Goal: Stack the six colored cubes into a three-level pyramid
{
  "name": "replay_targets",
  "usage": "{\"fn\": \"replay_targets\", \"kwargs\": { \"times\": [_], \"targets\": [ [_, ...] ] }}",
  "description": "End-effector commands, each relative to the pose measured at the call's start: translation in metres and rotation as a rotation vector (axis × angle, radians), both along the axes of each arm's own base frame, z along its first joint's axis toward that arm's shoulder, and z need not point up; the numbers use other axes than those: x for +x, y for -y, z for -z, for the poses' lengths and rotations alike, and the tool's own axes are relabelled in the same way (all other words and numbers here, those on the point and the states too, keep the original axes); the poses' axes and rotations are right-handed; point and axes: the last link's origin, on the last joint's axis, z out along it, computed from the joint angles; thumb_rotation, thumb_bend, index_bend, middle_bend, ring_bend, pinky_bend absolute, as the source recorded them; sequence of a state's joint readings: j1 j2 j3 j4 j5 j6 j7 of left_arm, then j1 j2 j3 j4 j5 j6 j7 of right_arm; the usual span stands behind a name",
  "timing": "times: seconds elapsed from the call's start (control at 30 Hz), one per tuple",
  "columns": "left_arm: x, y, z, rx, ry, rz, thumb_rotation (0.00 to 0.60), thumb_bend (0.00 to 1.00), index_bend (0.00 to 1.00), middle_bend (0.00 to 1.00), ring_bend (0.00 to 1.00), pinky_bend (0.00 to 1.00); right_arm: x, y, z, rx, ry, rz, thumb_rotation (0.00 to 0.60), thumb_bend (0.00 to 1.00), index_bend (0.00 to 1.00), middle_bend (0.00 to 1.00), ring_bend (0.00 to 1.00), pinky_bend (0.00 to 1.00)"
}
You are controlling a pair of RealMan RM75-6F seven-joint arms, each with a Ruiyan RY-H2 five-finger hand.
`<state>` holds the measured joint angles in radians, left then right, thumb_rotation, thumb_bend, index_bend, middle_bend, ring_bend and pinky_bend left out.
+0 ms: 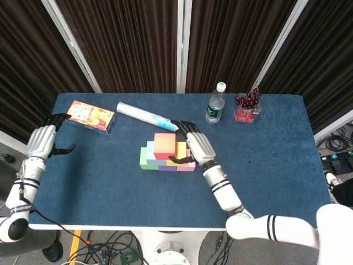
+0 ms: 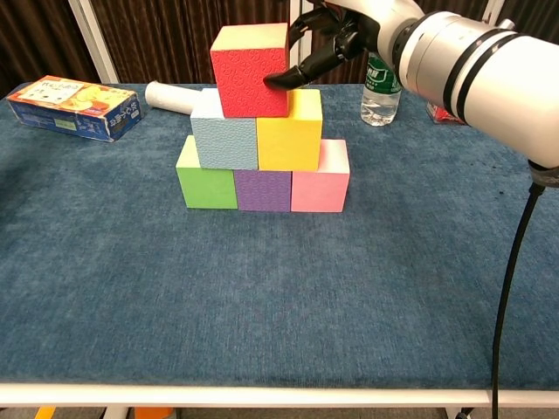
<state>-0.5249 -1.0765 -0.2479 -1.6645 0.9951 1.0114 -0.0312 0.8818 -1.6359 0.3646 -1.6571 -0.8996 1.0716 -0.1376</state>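
The robot's right hand (image 2: 327, 39) grips a red textured foam cube (image 2: 251, 70) atop the pale blue cube (image 2: 224, 131) and yellow cube (image 2: 289, 131), its thumb pressed to the cube's front face. Below sit the green (image 2: 205, 175), purple (image 2: 263, 189) and pink (image 2: 320, 182) cubes (3 abreast). The left hand (image 1: 42, 139) hovers above the blue-clothed table's (image 2: 279, 297) left side, fingers loosely apart, holding nothing.

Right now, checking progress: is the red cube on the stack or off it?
On: the red cube sits atop the light blue cube and yellow cube, right hand touching it.
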Motion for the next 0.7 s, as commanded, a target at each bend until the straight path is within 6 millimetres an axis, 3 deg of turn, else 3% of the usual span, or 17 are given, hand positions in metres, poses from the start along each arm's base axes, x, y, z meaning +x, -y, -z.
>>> {"fn": "replay_targets", "kwargs": {
  "times": [0.03,0.2,0.3,0.43,0.7],
  "targets": [
    [0.0,0.0,0.0,0.0,0.0,0.0,0.6,0.26,0.14,0.1,0.01,0.03,-0.001,0.0,0.002,0.007,-0.004,0.002,0.6,0.12,0.1,0.4,0.06,0.0],
    [0.0,-0.001,0.0,0.002,0.002,-0.001,0.6,0.26,0.14,0.1,0.01,0.03,-0.001,0.0,0.002,0.021,-0.01,-0.003,0.6,0.12,0.06,0.33,0.05,0.0],
    [-0.004,0.002,0.0,0.005,0.002,-0.004,0.6,0.26,0.14,0.1,0.01,0.03,-0.001,-0.001,0.002,0.032,-0.014,-0.014,0.6,0.1,0.0,0.19,0.01,0.0],
    [-0.001,-0.001,0.0,0.005,0.001,0.002,0.6,0.26,0.14,0.1,0.01,0.03,-0.001,-0.002,0.0,0.04,-0.013,-0.026,0.6,0.08,0.0,0.03,0.0,0.0],
    [-0.001,-0.001,-0.002,0.01,-0.013,0.004,0.6,0.26,0.14,0.1,0.01,0.03,-0.003,-0.006,-0.017,0.014,0.001,-0.055,0.6,0.02,0.0,0.0,0.0,0.0]
  ]
}}
